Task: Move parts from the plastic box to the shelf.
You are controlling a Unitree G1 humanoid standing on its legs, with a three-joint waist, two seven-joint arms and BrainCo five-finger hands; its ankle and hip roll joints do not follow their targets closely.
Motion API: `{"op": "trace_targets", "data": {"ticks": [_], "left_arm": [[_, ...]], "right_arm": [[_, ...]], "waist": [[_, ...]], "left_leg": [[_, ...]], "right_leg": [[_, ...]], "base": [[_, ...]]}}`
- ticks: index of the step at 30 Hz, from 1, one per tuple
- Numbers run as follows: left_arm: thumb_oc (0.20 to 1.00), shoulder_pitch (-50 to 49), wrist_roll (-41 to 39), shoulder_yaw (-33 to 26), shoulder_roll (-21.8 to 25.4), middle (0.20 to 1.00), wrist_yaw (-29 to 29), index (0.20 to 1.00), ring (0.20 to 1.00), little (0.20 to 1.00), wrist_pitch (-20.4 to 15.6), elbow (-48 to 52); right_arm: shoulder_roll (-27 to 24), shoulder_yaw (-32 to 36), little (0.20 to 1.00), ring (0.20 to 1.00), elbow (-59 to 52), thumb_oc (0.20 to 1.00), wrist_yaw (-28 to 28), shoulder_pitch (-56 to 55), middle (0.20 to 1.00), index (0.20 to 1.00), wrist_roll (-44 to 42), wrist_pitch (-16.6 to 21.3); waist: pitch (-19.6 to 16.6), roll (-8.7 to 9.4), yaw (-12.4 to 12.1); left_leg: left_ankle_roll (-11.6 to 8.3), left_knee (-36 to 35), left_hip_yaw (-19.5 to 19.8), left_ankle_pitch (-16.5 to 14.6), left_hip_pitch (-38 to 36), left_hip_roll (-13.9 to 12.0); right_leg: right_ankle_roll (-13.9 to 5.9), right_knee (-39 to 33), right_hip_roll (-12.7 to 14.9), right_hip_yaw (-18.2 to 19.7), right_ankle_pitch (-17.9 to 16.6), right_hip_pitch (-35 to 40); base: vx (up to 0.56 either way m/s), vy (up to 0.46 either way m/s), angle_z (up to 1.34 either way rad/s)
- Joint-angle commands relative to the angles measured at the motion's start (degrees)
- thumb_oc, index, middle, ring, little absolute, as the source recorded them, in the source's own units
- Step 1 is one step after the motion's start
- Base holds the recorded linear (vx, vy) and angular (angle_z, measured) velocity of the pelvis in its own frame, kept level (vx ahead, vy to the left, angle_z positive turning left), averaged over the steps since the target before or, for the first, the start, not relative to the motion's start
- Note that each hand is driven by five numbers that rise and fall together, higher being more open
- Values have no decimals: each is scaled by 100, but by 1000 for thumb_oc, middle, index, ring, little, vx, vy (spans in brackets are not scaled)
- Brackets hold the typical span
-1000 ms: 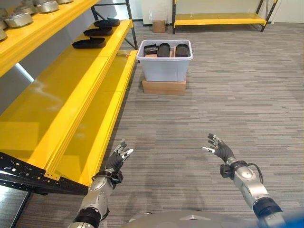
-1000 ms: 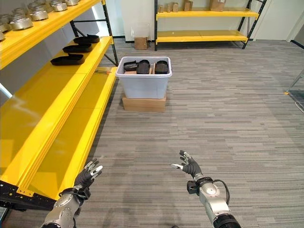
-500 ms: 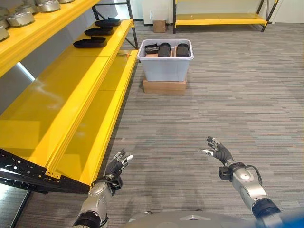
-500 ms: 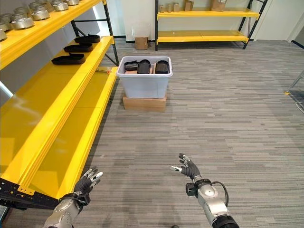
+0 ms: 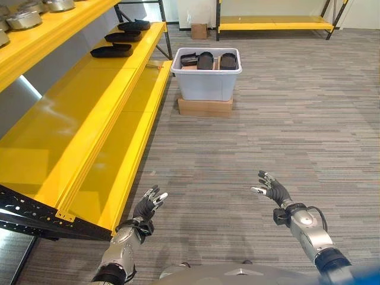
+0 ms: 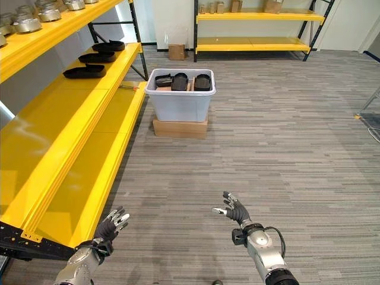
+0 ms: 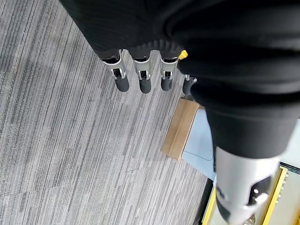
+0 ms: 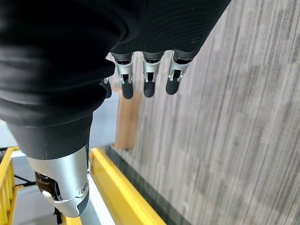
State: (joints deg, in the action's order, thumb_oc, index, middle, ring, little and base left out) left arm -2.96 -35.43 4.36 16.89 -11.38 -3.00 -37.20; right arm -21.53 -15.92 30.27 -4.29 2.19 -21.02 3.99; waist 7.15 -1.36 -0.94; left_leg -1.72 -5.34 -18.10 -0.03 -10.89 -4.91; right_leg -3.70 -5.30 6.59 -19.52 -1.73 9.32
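Ahead, well apart from both empty hands, the plastic box (image 5: 206, 80) sits on a cardboard carton (image 5: 205, 107), dark parts (image 5: 205, 61) lying inside. The left hand (image 5: 147, 208) and right hand (image 5: 274, 191) hover over carpet, fingers spread and relaxed. The yellow shelf (image 5: 89, 113), nearer the left hand, already carries dark trays (image 5: 111, 51).

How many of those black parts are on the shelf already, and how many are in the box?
On the shelf: 3 black parts
In the box: 3 black parts
Total: 6
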Motion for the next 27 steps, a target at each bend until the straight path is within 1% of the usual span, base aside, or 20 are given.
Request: {"op": "trace_targets", "data": {"ticks": [1, 4, 6, 9, 10, 11, 12, 13, 14, 15, 16, 17, 18, 19, 20, 21, 23, 25, 26, 27], "left_arm": [[1000, 493, -271, 47, 252, 1000, -273, 1000, 1000, 1000, -228, 118], [1000, 528, -275, 43, 277, 1000, -375, 1000, 1000, 1000, -178, 187], [1000, 626, -233, 139, 363, 1000, -407, 1000, 1000, 1000, -127, 253], [1000, 692, -300, 182, 397, 1000, -473, 1000, 1000, 1000, -99, 216], [1000, 746, -241, 228, 403, 1000, -538, 1000, 1000, 1000, -82, 158], [1000, 772, -194, 249, 403, 1000, -554, 1000, 1000, 1000, -85, 148], [1000, 826, -160, 300, 401, 1000, -580, 1000, 1000, 1000, -70, 138], [1000, 869, -162, 348, 394, 1000, -595, 1000, 1000, 1000, -64, 121], [1000, 883, -155, 365, 385, 1000, -603, 1000, 1000, 1000, -68, 106], [1000, 890, -136, 403, 366, 1000, -603, 1000, 1000, 1000, -77, 89], [1000, 882, -148, 426, 363, 1000, -587, 1000, 1000, 1000, -79, 96], [1000, 863, -205, 453, 373, 1000, -565, 1000, 1000, 1000, -69, 141], [1000, 833, -276, 478, 385, 1000, -610, 1000, 1000, 1000, 2, 233], [1000, 811, -264, 485, 391, 1000, -640, 1000, 1000, 1000, 44, 296], [1000, 802, -238, 507, 395, 1000, -622, 1000, 1000, 1000, 90, 355], [1000, 809, -206, 544, 390, 1000, -590, 1000, 1000, 1000, 114, 388], [1000, 846, -144, 695, 351, 1000, -567, 1000, 1000, 1000, 99, 405], [1000, 854, -114, 792, 335, 1000, -532, 1000, 1000, 1000, 118, 439], [1000, 798, -51, 848, 330, 1000, -612, 1000, 1000, 1000, 96, 467], [1000, 776, -37, 855, 330, 1000, -639, 1000, 1000, 1000, 85, 470]], "right_arm": [[-47, 104, 1000, 1000, -206, 1000, -6, 383, 1000, 1000, 50, 347], [-66, 138, 1000, 1000, -235, 1000, -26, 400, 1000, 1000, 41, 377], [-108, 164, 1000, 1000, -280, 1000, 26, 494, 1000, 1000, -32, 381], [-124, 174, 1000, 1000, -264, 1000, 56, 555, 1000, 1000, -119, 402], [-98, 166, 1000, 1000, -276, 1000, 100, 602, 1000, 1000, -182, 403], [-91, 162, 1000, 1000, -292, 1000, 107, 617, 1000, 1000, -191, 401], [-88, 152, 1000, 1000, -321, 1000, 113, 639, 1000, 1000, -188, 401], [-82, 133, 1000, 1000, -330, 1000, 116, 650, 1000, 1000, -201, 405], [-76, 125, 1000, 1000, -328, 1000, 116, 653, 1000, 1000, -206, 408], [-62, 98, 1000, 1000, -332, 1000, 106, 666, 1000, 1000, -219, 393], [-64, 92, 1000, 1000, -332, 1000, 79, 675, 1000, 1000, -212, 388], [-91, 95, 1000, 1000, -319, 1000, 15, 686, 1000, 1000, -216, 410], [-121, 103, 1000, 1000, -321, 1000, -75, 650, 1000, 1000, -283, 436], [-119, 124, 1000, 1000, -367, 1000, -91, 602, 1000, 1000, -274, 441], [-104, 144, 1000, 1000, -415, 1000, -102, 561, 1000, 1000, -261, 440], [-89, 149, 1000, 1000, -449, 1000, -116, 550, 1000, 1000, -276, 427], [-36, 124, 1000, 1000, -507, 1000, -60, 561, 1000, 1000, -263, 414], [11, 141, 1000, 1000, -548, 1000, -17, 533, 1000, 1000, -194, 399], [47, 165, 1000, 1000, -604, 1000, 42, 443, 1000, 1000, -132, 420], [46, 173, 1000, 1000, -615, 1000, 45, 414, 1000, 1000, -131, 426]], "waist": [[-40, 133, -59], [-19, 136, -66], [43, 123, -58], [89, 129, -52], [155, 129, -34], [185, 120, -29], [245, 107, -24], [297, 101, -26], [317, 105, -31], [366, 104, -39], [398, 114, -22], [431, 98, 7], [476, 154, 105], [501, 203, 157], [532, 244, 196], [544, 276, 210], [611, 334, 210], [632, 337, 222], [648, 390, 258], [663, 379, 271]], "left_leg": [[-55, 127, -269, -138, 83, -69], [-14, 164, -243, -158, 103, -46], [99, 234, -150, -212, 149, 41], [212, 236, -94, -264, 172, 161], [337, 207, -72, -300, 167, 270], [386, 202, -71, -312, 173, 303], [455, 203, -82, -339, 182, 354], [496, 204, -105, -371, 172, 398], [513, 204, -114, -388, 165, 424], [532, 165, -139, -411, 124, 471], [531, 130, -127, -437, 80, 499], [518, 131, -145, -406, 98, 453], [479, 151, -19, -497, 25, 478], [449, 174, 52, -552, -22, 494], [422, 202, 103, -610, -66, 502], [390, 197, 167, -715, -136, 519], [358, 238, 235, -884, -229, 513], [362, 303, 286, -969, -246, 497], [365, 386, 284, -977, -208, 500], [358, 401, 300, -997, -229, 477]], "right_leg": [[-291, 761, 363, -115, 577, 58], [-281, 929, 366, -90, 658, 19], [-279, 1429, 346, 8, 817, -153], [-330, 1901, 355, 78, 816, -334], [-460, 2701, 410, 134, 689, -660], [-517, 3129, 490, 142, 626, -850], [-599, 3781, 646, 119, 503, -1158], [-642, 4181, 770, 62, 402, -1351], [-663, 4335, 829, 41, 359, -1430], [-717, 4635, 916, 0, 214, -1627], [-748, 4592, 883, 18, 99, -1748], [-644, 4304, 727, -8, -72, -1900], [-624, 3594, 524, 127, -163, -1988], [-612, 2956, 485, 194, -238, -1990], [-625, 2395, 499, 216, -347, -1951], [-719, 2002, 562, 264, -409, -1942], [-868, 956, 739, 261, -809, -1944], [-907, 685, 835, 357, -961, -2043], [-871, 563, 876, 456, -1000, -2088], [-874, 511, 844, 444, -970, -2013]], "base": [[-10, 79, 0], [-19, 104, 0], [-45, 212, -1], [-29, 194, 4], [-41, 226, 2], [-61, 270, -5], [-35, 207, -4], [-16, 178, 0], [27, 147, 7], [46, 99, 10], [18, 51, 3], [112, -66, -21], [184, -137, -20], [311, -165, -11], [340, -138, 33], [357, -141, 54], [397, -152, 51], [360, -153, 20], [311, -156, 21], [375, -187, 42]]}}
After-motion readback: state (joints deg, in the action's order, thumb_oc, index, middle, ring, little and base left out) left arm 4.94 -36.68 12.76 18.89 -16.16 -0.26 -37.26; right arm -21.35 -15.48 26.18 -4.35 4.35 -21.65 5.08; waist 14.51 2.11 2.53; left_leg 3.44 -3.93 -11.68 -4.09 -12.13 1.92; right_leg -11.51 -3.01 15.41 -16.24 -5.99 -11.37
